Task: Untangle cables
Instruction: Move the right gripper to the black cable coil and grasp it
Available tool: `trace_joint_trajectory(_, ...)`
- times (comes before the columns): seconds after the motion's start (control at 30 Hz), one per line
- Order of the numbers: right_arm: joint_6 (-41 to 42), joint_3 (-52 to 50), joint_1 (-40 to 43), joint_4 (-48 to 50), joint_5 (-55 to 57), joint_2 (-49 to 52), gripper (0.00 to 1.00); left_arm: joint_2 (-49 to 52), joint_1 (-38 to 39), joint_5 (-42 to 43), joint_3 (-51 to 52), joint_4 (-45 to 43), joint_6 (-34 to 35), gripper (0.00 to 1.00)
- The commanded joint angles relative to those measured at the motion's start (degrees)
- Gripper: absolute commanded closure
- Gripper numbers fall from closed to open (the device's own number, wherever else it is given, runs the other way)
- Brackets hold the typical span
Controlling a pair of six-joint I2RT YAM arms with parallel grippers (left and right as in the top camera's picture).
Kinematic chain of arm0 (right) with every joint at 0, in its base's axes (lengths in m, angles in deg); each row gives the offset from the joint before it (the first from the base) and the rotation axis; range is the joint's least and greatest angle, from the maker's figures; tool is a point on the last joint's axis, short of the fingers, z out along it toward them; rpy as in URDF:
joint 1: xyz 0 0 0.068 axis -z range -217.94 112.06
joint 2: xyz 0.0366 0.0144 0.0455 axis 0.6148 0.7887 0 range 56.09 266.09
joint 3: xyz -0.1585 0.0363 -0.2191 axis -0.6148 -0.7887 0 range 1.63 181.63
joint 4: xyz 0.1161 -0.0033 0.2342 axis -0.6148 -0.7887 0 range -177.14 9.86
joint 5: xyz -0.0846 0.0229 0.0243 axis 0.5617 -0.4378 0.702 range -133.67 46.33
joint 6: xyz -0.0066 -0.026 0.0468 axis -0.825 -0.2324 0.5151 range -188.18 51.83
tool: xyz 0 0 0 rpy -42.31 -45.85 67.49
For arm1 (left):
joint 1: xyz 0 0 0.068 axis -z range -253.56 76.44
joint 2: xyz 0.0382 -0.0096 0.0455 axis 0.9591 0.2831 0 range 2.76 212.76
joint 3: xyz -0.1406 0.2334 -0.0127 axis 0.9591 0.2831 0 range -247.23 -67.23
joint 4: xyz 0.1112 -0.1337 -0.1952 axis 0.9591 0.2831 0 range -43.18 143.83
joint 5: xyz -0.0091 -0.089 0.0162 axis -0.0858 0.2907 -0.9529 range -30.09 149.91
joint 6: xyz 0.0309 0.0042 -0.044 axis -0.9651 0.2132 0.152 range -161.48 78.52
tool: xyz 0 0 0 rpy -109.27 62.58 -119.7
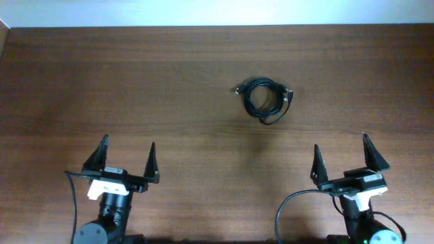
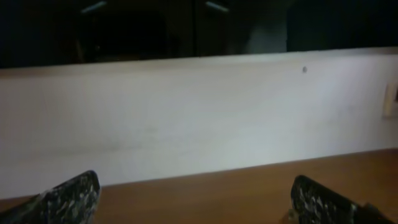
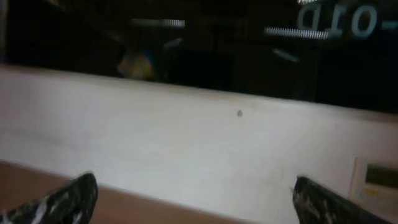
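Observation:
A black cable (image 1: 265, 99) lies coiled in a small tangled bundle on the brown wooden table (image 1: 169, 88), right of centre toward the back, with plug ends showing at its left and right. My left gripper (image 1: 128, 154) is open and empty near the front left edge, far from the cable. My right gripper (image 1: 342, 153) is open and empty near the front right, in front of and right of the cable. Both wrist views show only the open fingertips (image 2: 199, 199) (image 3: 199, 199), table edge and a white wall; the cable is out of view there.
A white wall (image 2: 186, 118) runs behind the table's back edge. A small wall plate (image 3: 375, 177) sits at the right in the right wrist view. Each arm's own cable trails off the front edge (image 1: 285, 210).

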Motion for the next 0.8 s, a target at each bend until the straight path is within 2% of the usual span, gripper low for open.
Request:
trace_joint_trajectory(0.0, 0.6, 11.6, -0.3, -13.0, 3.3, 0.9, 0.01, 9.9, -0.2, 4.1, -9.9, 5.1, 4.2, 0.01)
trace_joint_trajectory(0.07, 0.6, 18.3, -0.2, -21.4, 3.8, 3.1, 0.01, 17.4, -0.2, 8.0, -17.8, 9.1, 4.2, 0.01)
trace_joint_trajectory(0.2, 0.6, 31.2, -0.3, -35.5, 3.7, 10.3, 0.01, 32.1, -0.2, 10.9, -35.1, 26.5, 4.2, 0.01)
trace_joint_trajectory(0.27, 2.4, 38.9, -0.3, -44.7, -1.4, 15.0, 0.01, 39.6, -0.2, 17.5, -44.5, 37.0, 4.2, 0.01)
trace_joint_trajectory(0.3, 4.6, 41.8, -0.3, -48.0, -4.3, 16.6, 0.01, 41.2, -0.2, 19.2, -46.6, 39.1, 4.2, 0.01)
trace_joint_trajectory(0.37, 8.5, 49.2, -0.3, -56.2, -10.9, 21.1, 0.01, 42.9, -0.2, 23.9, -48.3, 40.3, 4.2, 0.01)
trace_joint_trajectory(0.43, 8.5, 55.6, -0.3, -63.1, -22.8, 25.0, 0.01, 42.8, -0.2, 30.2, -48.3, 41.9, 4.2, 0.01)
trace_joint_trajectory(0.5, 8.5, 57.0, -0.3, -64.1, -31.3, 25.8, 0.01, 42.8, -0.2, 33.0, -48.3, 41.9, 4.2, 0.01)
trace_joint_trajectory(0.63, 8.5, 56.9, -0.2, -67.6, -34.2, 25.8, 0.01, 42.8, -0.2, 34.3, -48.3, 42.4, 4.2, 0.01)
trace_joint_trajectory(0.77, 10.2, 56.9, -0.2, -63.6, -29.6, 25.8, 0.01, 43.0, -0.2, 35.4, -48.3, 42.3, 4.2, 0.01)
